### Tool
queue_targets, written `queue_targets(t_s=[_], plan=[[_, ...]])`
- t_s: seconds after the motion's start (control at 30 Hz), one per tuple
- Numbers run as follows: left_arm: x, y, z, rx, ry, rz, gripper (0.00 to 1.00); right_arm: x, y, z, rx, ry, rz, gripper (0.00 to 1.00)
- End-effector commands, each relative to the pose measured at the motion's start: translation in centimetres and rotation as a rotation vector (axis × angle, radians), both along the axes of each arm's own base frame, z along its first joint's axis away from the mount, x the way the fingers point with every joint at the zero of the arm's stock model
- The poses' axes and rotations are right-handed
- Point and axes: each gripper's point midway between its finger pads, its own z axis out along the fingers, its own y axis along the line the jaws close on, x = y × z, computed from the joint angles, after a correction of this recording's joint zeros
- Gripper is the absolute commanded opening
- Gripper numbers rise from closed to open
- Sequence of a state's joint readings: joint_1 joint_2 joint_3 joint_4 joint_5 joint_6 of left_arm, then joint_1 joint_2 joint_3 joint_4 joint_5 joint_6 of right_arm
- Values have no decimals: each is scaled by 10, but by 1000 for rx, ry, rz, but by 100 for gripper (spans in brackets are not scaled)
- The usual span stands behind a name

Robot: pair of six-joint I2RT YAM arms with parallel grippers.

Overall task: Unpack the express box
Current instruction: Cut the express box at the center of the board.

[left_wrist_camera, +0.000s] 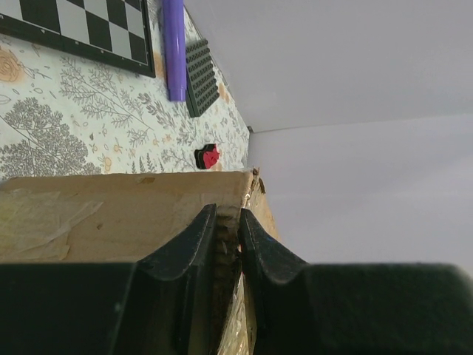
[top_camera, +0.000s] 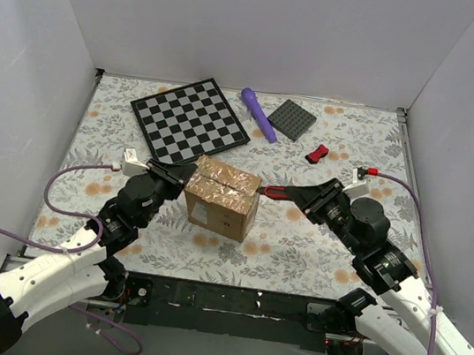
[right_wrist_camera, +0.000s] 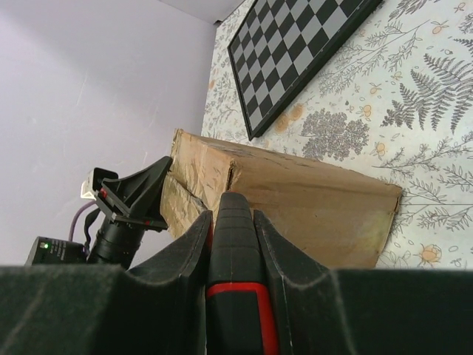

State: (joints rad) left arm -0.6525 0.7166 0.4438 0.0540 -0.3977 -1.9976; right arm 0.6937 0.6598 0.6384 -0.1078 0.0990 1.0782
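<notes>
- The table [top_camera: 324, 249] is covered with a floral cloth, and plain white walls [top_camera: 259, 29] close it in on three sides.
- On the far half lie a checkerboard [top_camera: 190, 118], a purple cylinder [top_camera: 258, 114], a dark grey studded plate [top_camera: 292, 119] and a small red piece [top_camera: 316, 154].
- The express box [top_camera: 222, 198] stands at mid-table between the two arms. Its flaps are down under shiny tape, so its contents are hidden.
- The left gripper [top_camera: 182, 176] is at the box's left top edge. The left wrist view shows its fingers [left_wrist_camera: 194, 238] drawn almost together, with the cardboard edge pinched between them.
- The right gripper [top_camera: 308, 194] is clamped on a black-and-red tool [top_camera: 278, 192], whose tip reaches the box's right top edge.
- Only the right wrist view shows the tool head-on against the box side. It also shows the left gripper at the far corner.
- Only the top view shows the pale mark [top_camera: 204, 215] on the box's near side.
</notes>
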Motion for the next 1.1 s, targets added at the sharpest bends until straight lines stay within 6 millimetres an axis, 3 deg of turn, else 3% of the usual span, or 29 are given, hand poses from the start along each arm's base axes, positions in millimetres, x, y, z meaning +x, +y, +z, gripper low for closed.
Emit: queue_targets(t_s=[0.0, 0.4, 0.5, 0.67, 1.07], plan=[[-6, -9, -18, -76, 109, -18, 0, -20, -7, 4, -52, -3, 48, 1], [-8, -14, -28, -81, 136, -36, 0, -25, -29, 33, 42, -84, -41, 1], [-7, -13, -26, -84, 131, -32, 0, -27, -27, 40, 72, -109, -24, 1], [-7, -14, -25, -85, 132, -31, 0, -31, -12, 26, 19, -48, 56, 1], [-9, -14, -27, -91, 135, -37, 0, -29, -10, 8, -4, -15, 59, 1]])
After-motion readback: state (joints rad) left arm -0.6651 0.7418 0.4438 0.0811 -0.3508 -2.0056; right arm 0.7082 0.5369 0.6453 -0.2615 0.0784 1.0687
